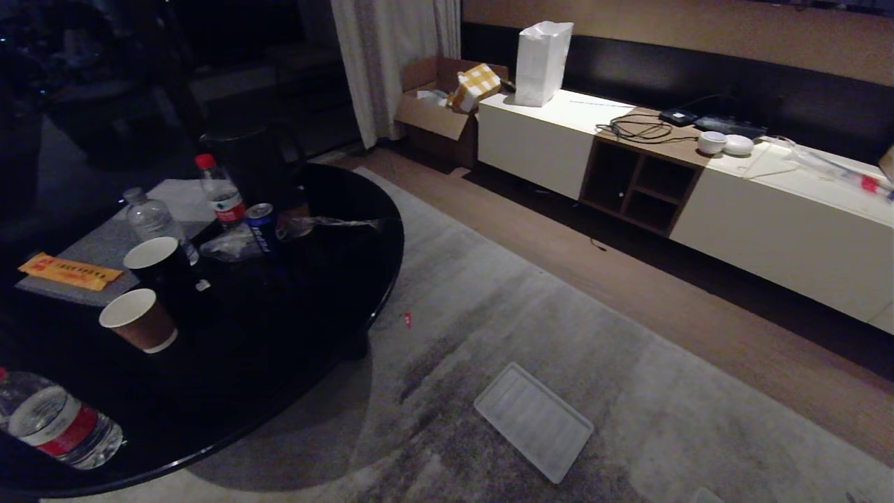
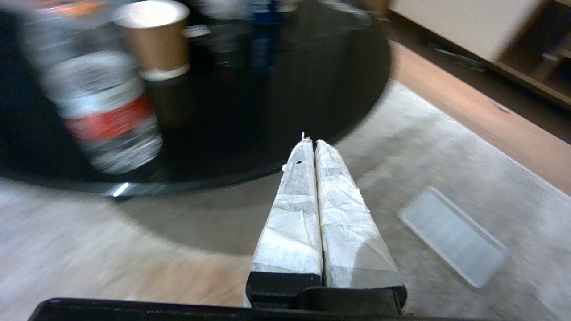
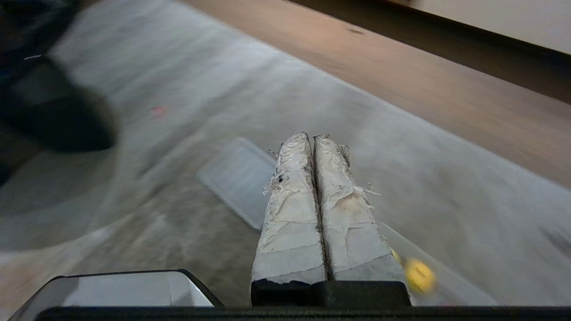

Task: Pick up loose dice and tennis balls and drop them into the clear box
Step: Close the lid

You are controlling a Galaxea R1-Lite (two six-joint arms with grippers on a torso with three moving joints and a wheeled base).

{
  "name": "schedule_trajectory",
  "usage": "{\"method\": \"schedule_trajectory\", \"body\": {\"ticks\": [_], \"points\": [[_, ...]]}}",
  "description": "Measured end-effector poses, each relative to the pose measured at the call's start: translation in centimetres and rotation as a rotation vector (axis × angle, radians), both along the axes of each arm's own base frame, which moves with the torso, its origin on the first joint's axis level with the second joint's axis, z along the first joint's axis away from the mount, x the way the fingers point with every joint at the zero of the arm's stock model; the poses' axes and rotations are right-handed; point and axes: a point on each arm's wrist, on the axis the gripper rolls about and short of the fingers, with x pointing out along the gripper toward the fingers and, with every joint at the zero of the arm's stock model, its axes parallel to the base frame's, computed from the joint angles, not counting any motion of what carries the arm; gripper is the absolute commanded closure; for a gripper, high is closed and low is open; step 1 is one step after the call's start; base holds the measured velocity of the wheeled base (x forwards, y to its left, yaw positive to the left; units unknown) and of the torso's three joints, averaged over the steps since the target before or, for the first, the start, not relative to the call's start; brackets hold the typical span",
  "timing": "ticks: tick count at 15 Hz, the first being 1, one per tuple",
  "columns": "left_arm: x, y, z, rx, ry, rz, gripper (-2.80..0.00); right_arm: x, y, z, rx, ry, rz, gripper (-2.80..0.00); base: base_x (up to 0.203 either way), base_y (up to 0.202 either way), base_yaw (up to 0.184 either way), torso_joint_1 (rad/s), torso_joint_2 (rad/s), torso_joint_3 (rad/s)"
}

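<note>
Both jaws together, empty. Yellow object, blurred, likely a die or ball, on the rug beside right gripper; left gripper farther.

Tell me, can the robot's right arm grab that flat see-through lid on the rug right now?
Probably not yet. The right gripper is shut and holds nothing, hanging well above the rug, with the lid lying flat beyond its tips. Nothing blocks the way; it would need to lower and open first.
</note>
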Motion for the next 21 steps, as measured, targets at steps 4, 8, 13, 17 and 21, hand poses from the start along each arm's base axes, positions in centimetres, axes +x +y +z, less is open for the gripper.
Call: {"method": "schedule_trajectory", "body": {"ticks": [4, 8, 13, 17, 21], "points": [[0.00, 0.00, 0.00, -0.001, 0.000, 0.001, 0.00, 0.00, 0.00, 0.00, 0.000, 0.000, 0.000, 0.00, -0.001, -0.006, 0.122, 0.003, 0.00, 0.005], [0.00, 0.00, 0.01, -0.001, -0.001, 0.000, 0.00, 0.00, 0.00, 0.00, 0.001, 0.000, 0.000, 0.00, 0.000, 0.000, 0.000, 0.000, 0.00, 0.000], [0.00, 0.00, -0.01, -0.001, 0.001, 0.000, 0.00, 0.00, 0.00, 0.00, 0.001, 0.000, 0.000, 0.00, -0.060, 0.000, 0.000, 0.002, 0.00, 0.001], [0.00, 0.00, 0.00, -0.001, 0.000, 0.000, 0.00, 0.00, 0.00, 0.00, 0.001, 0.000, 0.000, 0.00, -0.172, 0.000, -0.003, 0.001, 0.00, 0.002], [0.00, 0.00, 0.00, -0.002, 0.000, -0.001, 0.00, 0.00, 0.00, 0.00, 0.001, 0.000, 0.001, 0.00, 0.000, 0.000, 0.000, 0.000, 0.00, 0.000]]}}
